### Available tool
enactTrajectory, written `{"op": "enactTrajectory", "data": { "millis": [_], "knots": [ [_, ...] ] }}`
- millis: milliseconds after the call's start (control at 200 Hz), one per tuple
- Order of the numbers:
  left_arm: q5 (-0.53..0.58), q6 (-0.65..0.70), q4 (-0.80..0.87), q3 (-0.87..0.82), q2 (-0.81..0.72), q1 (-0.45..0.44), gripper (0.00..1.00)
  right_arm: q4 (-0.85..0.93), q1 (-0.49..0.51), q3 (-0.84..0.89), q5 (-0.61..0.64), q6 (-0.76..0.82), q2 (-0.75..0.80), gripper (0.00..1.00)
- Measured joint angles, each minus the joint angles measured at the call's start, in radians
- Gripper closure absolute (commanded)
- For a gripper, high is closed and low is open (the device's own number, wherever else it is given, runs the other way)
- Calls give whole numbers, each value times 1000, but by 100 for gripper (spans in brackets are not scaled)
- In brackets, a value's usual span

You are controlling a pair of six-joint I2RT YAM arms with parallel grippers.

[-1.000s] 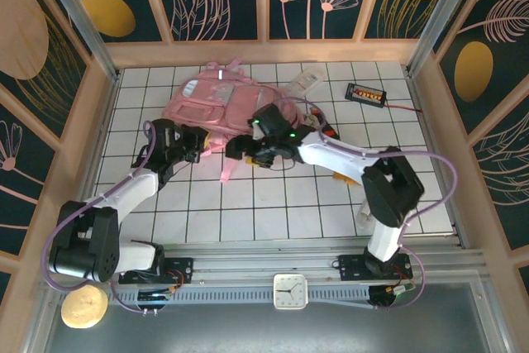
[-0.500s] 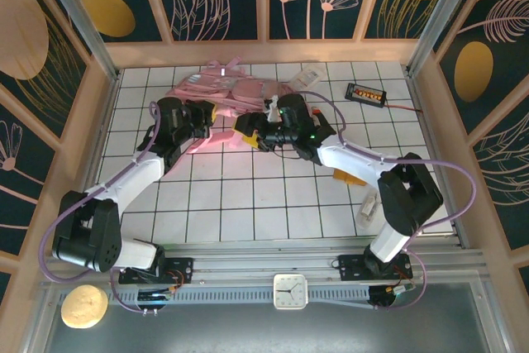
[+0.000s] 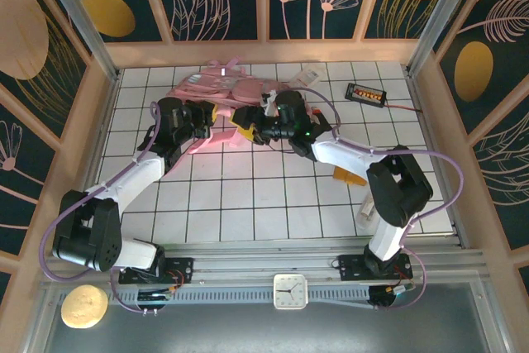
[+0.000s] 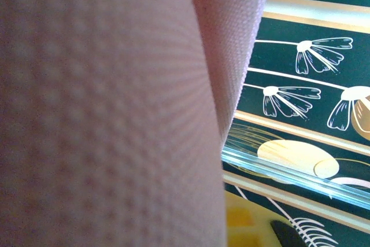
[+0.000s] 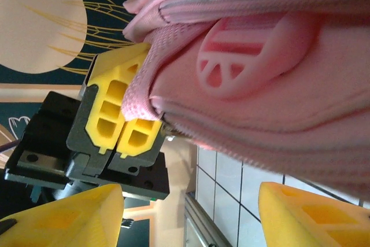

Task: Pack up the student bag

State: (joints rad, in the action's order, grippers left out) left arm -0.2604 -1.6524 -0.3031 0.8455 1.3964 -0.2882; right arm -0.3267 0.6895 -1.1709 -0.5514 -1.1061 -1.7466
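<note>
Clearly, the bag (image 3: 225, 87) is seen bunched at the far middle of the table (image 3: 248, 196), with its long axis running left to right. A fold of its near-left edge is pinched in the closed left gripper (image 3: 205, 118), so that arm is counted the nearer. The right gripper (image 3: 248, 128) is held with its jaws apart and empty, and the bag lies just ahead of it. From the right wrist, the left gripper's pinch on the pink weave is made plain, as is a round badge (image 5: 248, 56). From the left wrist, the cloth is seen pressed close, with the patterned wall (image 4: 306, 79) behind.
</note>
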Motion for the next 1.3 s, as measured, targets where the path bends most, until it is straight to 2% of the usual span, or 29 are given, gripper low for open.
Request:
{"op": "enactTrajectory", "data": {
  "millis": [105, 185, 540, 811, 921, 1301],
  "knots": [
    [0, -2, 0, 0, 0, 0, 100, 0, -9, -1, 0, 1, -7, 37],
    [0, -3, 0, 0, 0, 0, 100, 0, -14, -8, 0, 7, -15, 41],
    [13, -13, -1, 0, 0, -13, 100, -26, -17, -46, -1, 34, -59, 42],
    [16, -25, -8, 0, 0, -13, 100, -37, -19, -48, -14, 53, -65, 59],
    [16, -26, -8, 0, 0, -13, 100, -36, -21, -48, -18, 53, -66, 62],
    [24, -28, -8, 0, 0, -18, 100, -45, -21, -47, -19, 53, -65, 63]
  ]
}}
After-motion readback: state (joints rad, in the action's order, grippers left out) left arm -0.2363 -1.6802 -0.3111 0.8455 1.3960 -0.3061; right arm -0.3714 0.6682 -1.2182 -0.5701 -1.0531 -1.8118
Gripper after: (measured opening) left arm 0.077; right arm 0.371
